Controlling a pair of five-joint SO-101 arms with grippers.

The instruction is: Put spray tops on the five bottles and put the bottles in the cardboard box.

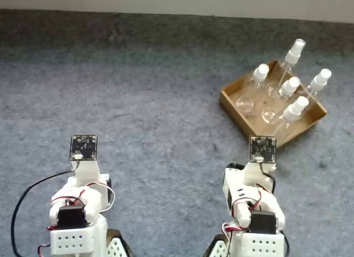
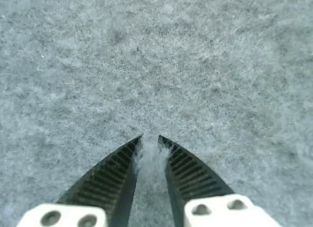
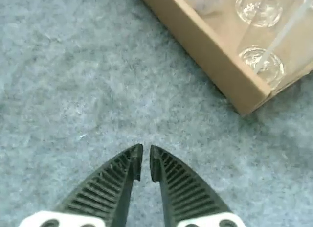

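Observation:
A shallow cardboard box [image 1: 229, 99] sits at the right rear of the grey carpet, and in it stand several clear bottles [image 1: 289, 116] with white spray tops [image 1: 295, 50]. The box's near wall [image 3: 210, 51] and the bottles' clear bases [image 3: 258, 7] appear in the right wrist view. My right gripper [image 3: 145, 151] is shut and empty over the carpet, a short way in front of the box. My left gripper [image 2: 149, 139] hangs over bare carpet at the near left, its tips almost touching and nothing held. Both arms [image 1: 83, 207] stay folded at the near edge.
Grey carpet [image 1: 144, 102] covers the whole table, with wide free room left of the box and between the arms. A pale wall strip runs along the far edge.

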